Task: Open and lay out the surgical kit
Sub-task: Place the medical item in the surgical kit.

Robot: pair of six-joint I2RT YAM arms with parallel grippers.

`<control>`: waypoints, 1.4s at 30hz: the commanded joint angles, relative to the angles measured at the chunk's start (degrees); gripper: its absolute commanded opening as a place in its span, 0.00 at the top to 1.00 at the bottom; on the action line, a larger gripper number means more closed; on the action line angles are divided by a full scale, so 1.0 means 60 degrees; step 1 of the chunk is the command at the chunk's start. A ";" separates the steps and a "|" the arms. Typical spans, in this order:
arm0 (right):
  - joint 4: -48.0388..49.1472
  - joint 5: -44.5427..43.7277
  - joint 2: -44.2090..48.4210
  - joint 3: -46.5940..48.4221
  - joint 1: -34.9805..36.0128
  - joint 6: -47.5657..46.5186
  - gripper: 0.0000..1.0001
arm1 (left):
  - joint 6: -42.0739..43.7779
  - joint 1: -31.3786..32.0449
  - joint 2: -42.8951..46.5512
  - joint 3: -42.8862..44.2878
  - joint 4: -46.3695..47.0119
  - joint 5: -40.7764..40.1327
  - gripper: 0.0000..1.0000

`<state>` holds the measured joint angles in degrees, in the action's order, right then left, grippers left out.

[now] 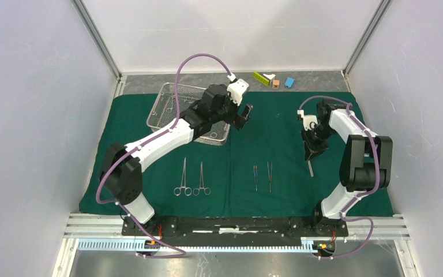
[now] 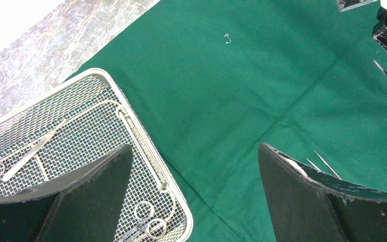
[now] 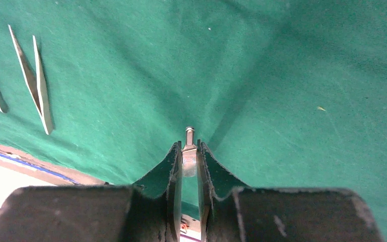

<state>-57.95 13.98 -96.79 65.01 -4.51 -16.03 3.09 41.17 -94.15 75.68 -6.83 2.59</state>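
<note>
My right pincer [image 3: 189, 150] pinches a slim steel instrument [image 3: 189, 137], pointing down at the dark green cloth [image 3: 282, 75], with steel tweezers [image 3: 42, 106] lying to its left. My left pincer [image 2: 194, 147] gapes empty.

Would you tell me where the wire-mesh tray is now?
In the top view the wire-mesh tray sits at the far-left corner of the green drape, partly beneath the left arm, beyond the two clamps.
</note>
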 commanded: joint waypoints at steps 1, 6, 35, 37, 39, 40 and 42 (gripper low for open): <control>-0.0423 -0.0374 0.0354 0.0257 -0.0026 -0.0609 0.97 | -0.0143 -0.0020 -0.0124 0.0352 0.0098 -0.0080 0.00; -0.0398 -0.0768 0.0471 0.0028 -0.0024 -0.1155 0.97 | -0.0197 -0.0020 0.0165 0.0100 0.0249 -0.0066 0.00; 0.0902 0.0367 0.0557 -0.1169 0.1356 0.0676 0.97 | -0.0163 -0.0019 -0.0222 0.0184 0.0095 -0.0143 0.00; 0.0910 0.0320 0.0502 -0.1181 0.1362 0.0708 0.97 | -0.0134 -0.0020 -0.0458 0.0412 -0.0049 -0.0180 0.00; 0.0940 0.0269 0.0494 -0.1208 0.1367 0.0769 0.97 | -0.0105 -0.0011 -0.0700 0.0628 -0.0211 -0.0222 0.00; 0.0957 0.0248 0.0512 -0.1221 0.1367 0.0804 0.97 | -0.0104 -0.0020 -0.0806 0.0761 -0.0297 -0.0251 0.00; 0.0987 0.0204 0.0551 -0.1254 0.1366 0.0848 0.97 | -0.0130 -0.0020 -0.1047 0.0975 -0.0409 -0.0295 0.00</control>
<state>-52.88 16.01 -93.65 58.11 3.88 -12.32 3.07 41.17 -98.41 76.90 -7.94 1.89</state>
